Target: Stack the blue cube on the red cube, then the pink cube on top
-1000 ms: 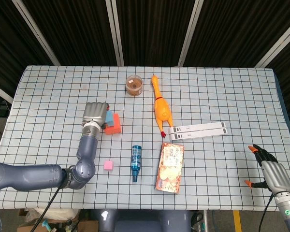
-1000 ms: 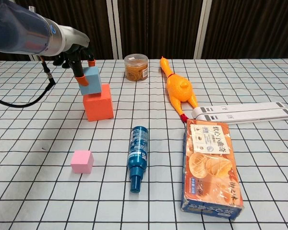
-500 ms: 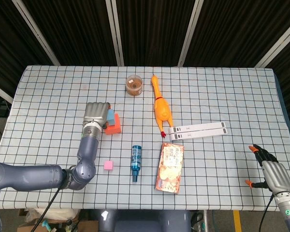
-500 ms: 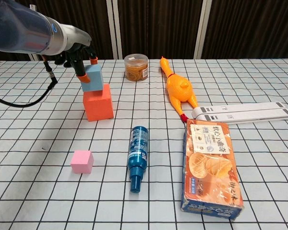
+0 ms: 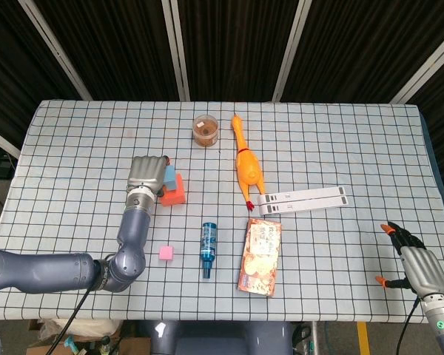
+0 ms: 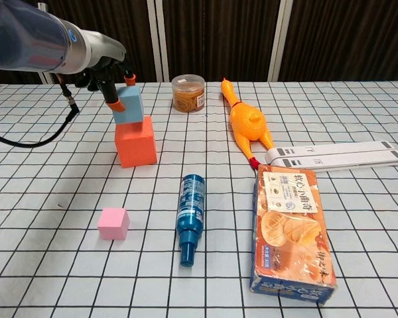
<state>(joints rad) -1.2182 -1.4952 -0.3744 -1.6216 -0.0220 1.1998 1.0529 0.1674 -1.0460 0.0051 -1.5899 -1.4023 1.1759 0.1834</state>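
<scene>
The left hand (image 6: pixel 113 78) pinches the blue cube (image 6: pixel 129 105), tilted, with its lower edge on the red cube (image 6: pixel 135 142); whether it rests flat is hard to tell. The pink cube (image 6: pixel 113 223) lies well apart, nearer the table's front edge, beside a blue bottle (image 6: pixel 190 216). The right hand (image 5: pixel 418 266) hangs off the table's right corner, fingers apart, holding nothing.

Bottle (image 6: pixel 190 215) between small cube (image 6: pixel 113 223) and box (image 6: pixel 293 232)
</scene>
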